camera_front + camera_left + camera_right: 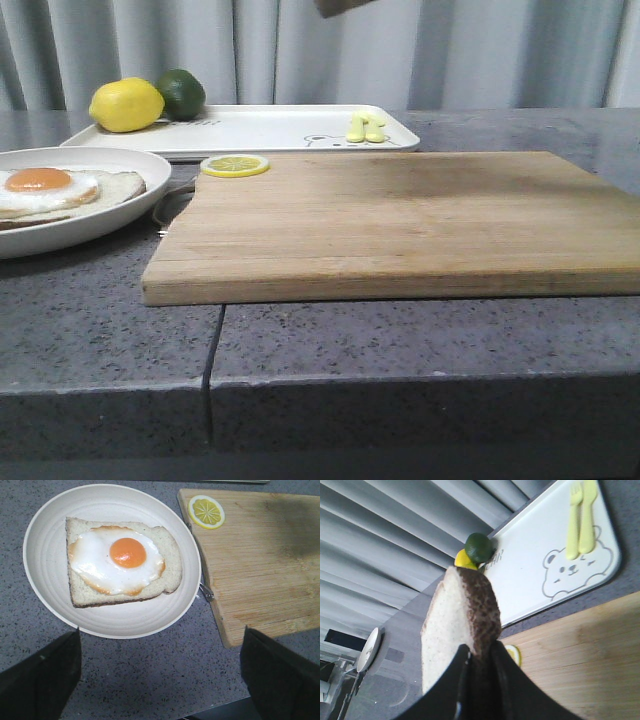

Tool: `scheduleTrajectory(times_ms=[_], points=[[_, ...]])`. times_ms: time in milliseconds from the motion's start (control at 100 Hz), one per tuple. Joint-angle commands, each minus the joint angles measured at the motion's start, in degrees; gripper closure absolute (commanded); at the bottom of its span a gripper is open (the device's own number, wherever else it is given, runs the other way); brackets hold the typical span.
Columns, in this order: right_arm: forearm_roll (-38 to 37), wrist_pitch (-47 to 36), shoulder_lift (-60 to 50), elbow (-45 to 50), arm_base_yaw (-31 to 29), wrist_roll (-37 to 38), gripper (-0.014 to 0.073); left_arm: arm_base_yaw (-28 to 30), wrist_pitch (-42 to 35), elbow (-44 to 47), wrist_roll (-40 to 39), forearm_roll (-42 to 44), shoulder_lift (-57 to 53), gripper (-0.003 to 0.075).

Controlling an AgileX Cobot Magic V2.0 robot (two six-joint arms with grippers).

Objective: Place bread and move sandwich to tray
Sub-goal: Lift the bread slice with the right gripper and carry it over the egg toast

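The bread (451, 625), a pale slice with a dark brown crust, stands on edge in my right gripper (479, 656), which is shut on its crust and holds it in the air above the wooden cutting board (580, 660). The round white plate (47, 555) holds one slice topped with a fried egg (120, 560). It also shows at the left of the front view (90, 215). My left gripper (160, 675) is open and empty over the counter, just short of the plate. The white tray (270, 130) lies behind the board and also shows in the right wrist view (530, 560).
A lemon (126, 104) and an avocado (182, 92) sit on the tray's left end. A yellow fork and knife (365, 127) lie on its right end. A lemon slice (234, 165) lies at the cutting board's (400, 225) far left corner. A grey curtain hangs behind.
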Motion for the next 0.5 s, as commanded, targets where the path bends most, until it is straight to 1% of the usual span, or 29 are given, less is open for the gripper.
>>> scheduleTrajectory(times_ms=[0,90,300,490], points=[[4.25,-6.33,-0.03,-3.01,5.57,-0.53,0.0652,-0.33,-3.07,-1.83,0.02,-2.07,0.04,0.0121],[6.15,-9.81,2.32,-4.32,10.52,-0.53,0.0652,-0.33,-3.07,-1.83,0.02,-2.07,0.04,0.0121],[10.43,-15.72,9.92,-8.73,19.64,-0.53,0.0652,-0.33,-3.07,-1.83,0.02,-2.07,0.04,0.0121],[11.18,-19.06,17.6,-15.7,27.26,-0.53,0.0652,-0.33,-3.07,-1.83,0.02,-2.07,0.04,0.0121]])
